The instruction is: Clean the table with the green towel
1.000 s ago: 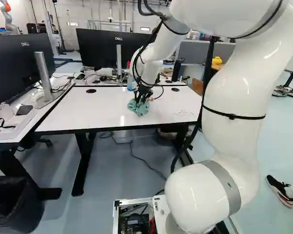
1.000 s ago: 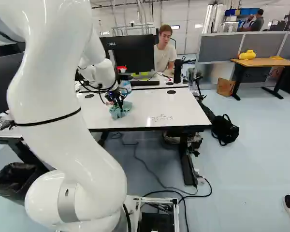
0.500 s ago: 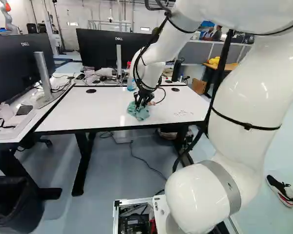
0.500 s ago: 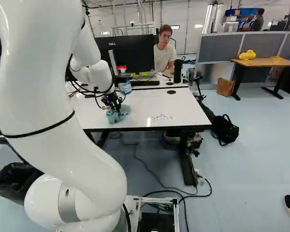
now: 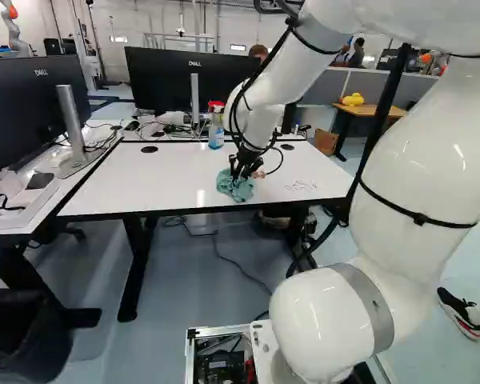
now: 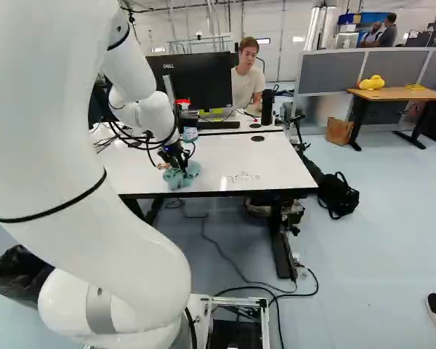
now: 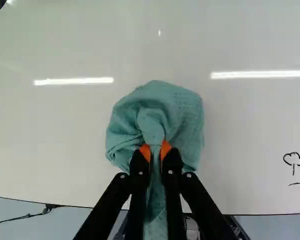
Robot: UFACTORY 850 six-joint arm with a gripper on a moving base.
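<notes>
The crumpled green cloth towel (image 7: 184,112) lies bunched on the glossy white tabletop with a black edge (image 5: 136,188), near its near side. The black two-fingered gripper (image 5: 238,173) pinches a fold of it between its orange pads (image 7: 145,151), the rest spreading out ahead of and around the fingertips. To the right of the towel in both base views, black marker scribbles (image 6: 242,177) mark the surface. A clear spray bottle with a red head and blue liquid (image 5: 216,130) stands beyond the towel by the table's far edge, an upright obstacle there. Two round black desk caps (image 5: 149,150) sit toward that same edge. Behind, on the next desk, are a wide black monitor (image 5: 164,80), a black keyboard (image 6: 218,125) and a tall black flask (image 6: 267,105). On the floor at the right of the right base view rests a black backpack (image 6: 338,196).
</notes>
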